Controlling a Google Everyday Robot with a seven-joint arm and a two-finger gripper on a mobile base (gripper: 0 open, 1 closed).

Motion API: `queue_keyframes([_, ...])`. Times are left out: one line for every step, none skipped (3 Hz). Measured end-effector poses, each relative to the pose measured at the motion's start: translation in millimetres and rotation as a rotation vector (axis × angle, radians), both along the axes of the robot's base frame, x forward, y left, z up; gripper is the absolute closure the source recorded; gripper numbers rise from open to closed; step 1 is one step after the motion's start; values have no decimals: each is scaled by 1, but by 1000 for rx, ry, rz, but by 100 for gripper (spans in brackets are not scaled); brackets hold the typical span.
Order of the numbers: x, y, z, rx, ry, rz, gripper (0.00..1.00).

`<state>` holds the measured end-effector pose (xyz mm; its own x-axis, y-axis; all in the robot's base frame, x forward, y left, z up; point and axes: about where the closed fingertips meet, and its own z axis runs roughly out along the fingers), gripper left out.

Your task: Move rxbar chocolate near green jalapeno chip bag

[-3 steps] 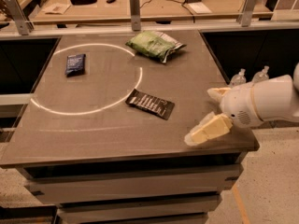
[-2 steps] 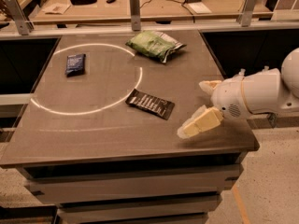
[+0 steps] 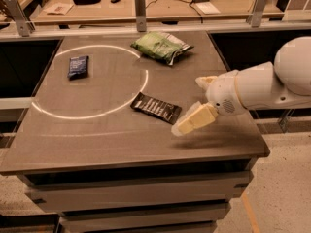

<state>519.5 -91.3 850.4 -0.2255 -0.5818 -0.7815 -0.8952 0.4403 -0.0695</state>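
Workbenches strewn with cables and papers run behind a grey tabletop (image 3: 97, 144) marked with a white ring (image 3: 48, 114); the rxbar chocolate (image 3: 156, 108) lies flat on the ring's near edge, well apart from the green jalapeno chip bag (image 3: 161, 46) at the far side; a dark blue packet (image 3: 78, 66) sits inside the ring. Just beside the bar's end, the tool (image 3: 200, 102) hangs spread wide and empty; this looks like the approach step, no grasp made; next it must line up across the bar's narrow width, descend and close.
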Motion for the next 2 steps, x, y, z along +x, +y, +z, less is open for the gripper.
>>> queue_keyframes([13, 17, -1, -14, -14, -37, 0])
queue_keyframes([24, 28, -10, -14, -14, -71, 0])
